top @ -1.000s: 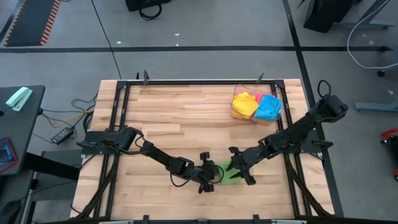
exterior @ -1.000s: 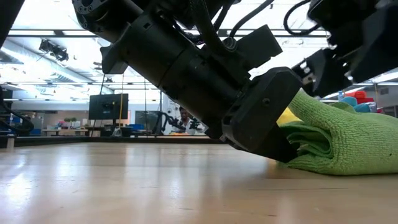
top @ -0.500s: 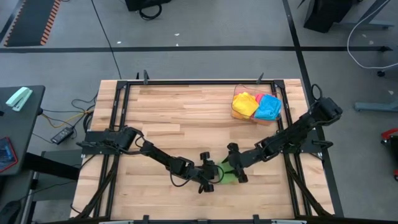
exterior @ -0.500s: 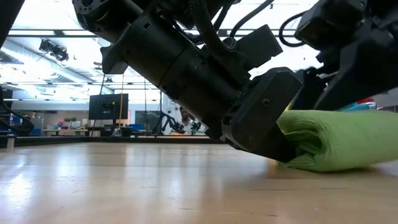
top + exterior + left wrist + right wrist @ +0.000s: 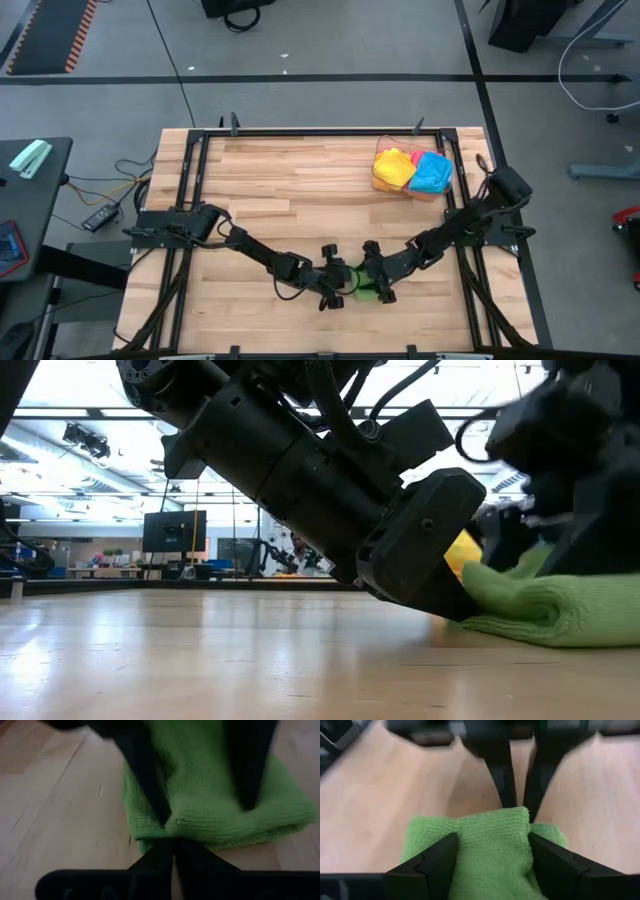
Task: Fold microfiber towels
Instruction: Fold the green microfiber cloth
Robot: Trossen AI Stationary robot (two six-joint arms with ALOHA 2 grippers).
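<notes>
A green microfiber towel [image 5: 362, 291] lies folded near the middle of the table's near edge, its underside flat on the wood [image 5: 545, 615]. My left gripper [image 5: 343, 283] reaches it from the table's left and is shut on its edge. My right gripper [image 5: 373, 287] comes from the right, its open fingers [image 5: 440, 857] down over the towel [image 5: 490, 845] with a ridge of cloth between them. More towels, yellow [image 5: 393, 167] and blue [image 5: 432, 172], sit in a clear bin [image 5: 381, 186] at the far right. My left gripper pinches the green towel's edge [image 5: 159, 827] between its two shut fingers, which slant down from the table's left. The towel lies on the table. My right gripper's open fingers [image 5: 150, 780] slant down from the right onto the towel's top. Folded cloth [image 5: 492, 827] bulges between them.
The wooden table [image 5: 280, 190] shows bare boards across its left and far parts. A black metal frame [image 5: 190, 150] runs round its edges. The clear bin of towels stands near the far right corner.
My right gripper has come down and toward my left gripper, onto the green towel. The towel's raised upper flap has been laid over and now lies lower and flatter in a fold. My left gripper has kept still at the towel's edge.
</notes>
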